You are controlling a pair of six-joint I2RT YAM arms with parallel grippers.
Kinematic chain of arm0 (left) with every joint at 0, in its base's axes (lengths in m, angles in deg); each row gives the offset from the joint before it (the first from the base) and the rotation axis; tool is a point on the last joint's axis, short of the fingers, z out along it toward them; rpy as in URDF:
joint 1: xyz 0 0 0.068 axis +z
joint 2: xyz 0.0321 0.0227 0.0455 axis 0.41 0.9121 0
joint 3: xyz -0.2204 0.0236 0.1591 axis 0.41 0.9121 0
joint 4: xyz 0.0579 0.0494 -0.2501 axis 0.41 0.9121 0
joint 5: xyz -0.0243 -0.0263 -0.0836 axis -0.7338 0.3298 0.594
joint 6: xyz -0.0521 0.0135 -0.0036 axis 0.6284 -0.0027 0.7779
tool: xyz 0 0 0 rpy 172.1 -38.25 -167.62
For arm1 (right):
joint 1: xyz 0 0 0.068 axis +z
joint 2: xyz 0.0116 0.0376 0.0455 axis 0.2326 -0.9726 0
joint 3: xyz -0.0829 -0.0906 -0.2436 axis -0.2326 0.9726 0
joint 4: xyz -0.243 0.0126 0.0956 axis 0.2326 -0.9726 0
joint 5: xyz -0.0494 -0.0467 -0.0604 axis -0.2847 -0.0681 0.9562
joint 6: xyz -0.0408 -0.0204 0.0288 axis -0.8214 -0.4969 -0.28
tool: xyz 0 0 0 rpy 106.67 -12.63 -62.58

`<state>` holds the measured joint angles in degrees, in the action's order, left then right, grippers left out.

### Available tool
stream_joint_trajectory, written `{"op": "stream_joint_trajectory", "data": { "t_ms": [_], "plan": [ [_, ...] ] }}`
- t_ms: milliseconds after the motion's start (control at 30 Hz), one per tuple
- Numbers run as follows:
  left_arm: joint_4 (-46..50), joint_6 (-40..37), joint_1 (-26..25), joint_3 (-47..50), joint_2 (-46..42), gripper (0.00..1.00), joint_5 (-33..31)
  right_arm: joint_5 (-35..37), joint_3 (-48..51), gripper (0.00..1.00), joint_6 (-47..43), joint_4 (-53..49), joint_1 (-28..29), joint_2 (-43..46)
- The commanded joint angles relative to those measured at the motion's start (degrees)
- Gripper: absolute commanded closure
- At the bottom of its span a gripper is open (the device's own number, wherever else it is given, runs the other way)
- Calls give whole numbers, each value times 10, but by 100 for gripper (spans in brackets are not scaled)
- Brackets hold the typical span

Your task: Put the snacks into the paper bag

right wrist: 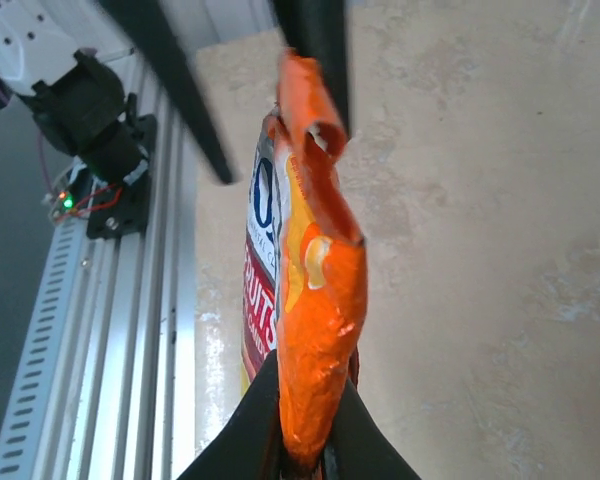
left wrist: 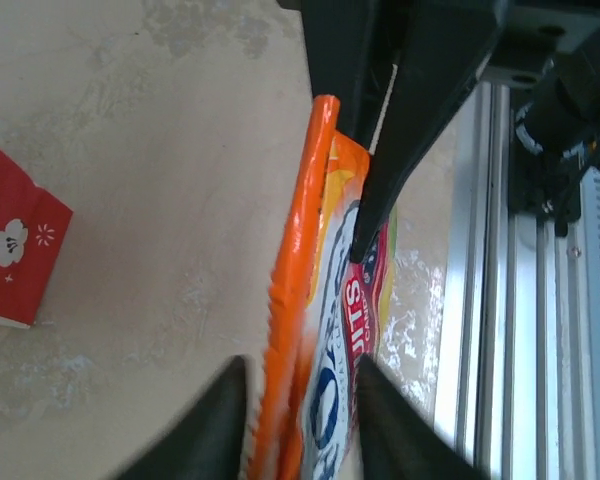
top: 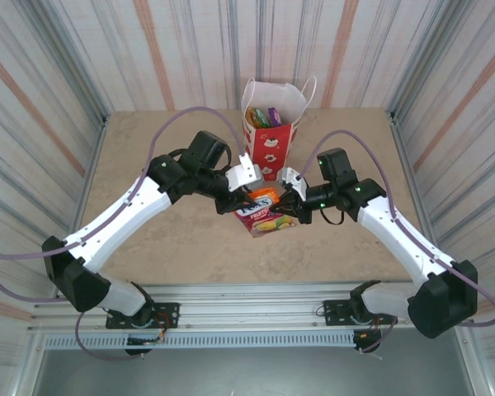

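One snack hangs between the hands: right hand (right wrist: 305, 440) pinches its orange end (right wrist: 315, 300), left hand (left wrist: 300, 430) spread astride; the FOX'S packet (left wrist: 355, 310) could slip to the table (top: 231, 256).

A beige, mottled bench (top: 148, 239) with paler, worn patches; striped wall panels (top: 58, 74) in grey, white and rust stand on three sides of it; an aluminium rail (top: 256, 295) runs along its near edge; a slotted white strip (top: 231, 340) lies just beside that rail.
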<state>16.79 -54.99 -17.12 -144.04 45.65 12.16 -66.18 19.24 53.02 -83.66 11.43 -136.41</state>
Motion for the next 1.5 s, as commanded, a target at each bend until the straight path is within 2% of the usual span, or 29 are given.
{"op": "stream_joint_trajectory", "data": {
  "t_ms": [0,67,233,367,533,733,1033,1467],
  "plan": [
    [-53,48,22,9,-12,38,-19,0,27,98,56,74,-23,36],
    [-92,95,43,34,-22,31,-29,16,52,98,105,129,-37,58],
    [-204,248,90,115,-49,27,-81,120,107,97,264,302,-62,113],
    [-283,356,121,191,-59,23,-142,233,80,98,355,348,-68,117],
    [-276,388,132,200,-40,22,-189,360,-1,98,435,371,-67,76],
    [-285,389,133,199,-31,22,-186,466,-83,100,479,454,-65,-17],
    [-285,375,136,191,-26,21,-188,490,-230,100,456,493,-54,-196],
    [-285,365,146,184,-24,22,-185,479,-315,100,481,519,-16,-323]
  ]
}}
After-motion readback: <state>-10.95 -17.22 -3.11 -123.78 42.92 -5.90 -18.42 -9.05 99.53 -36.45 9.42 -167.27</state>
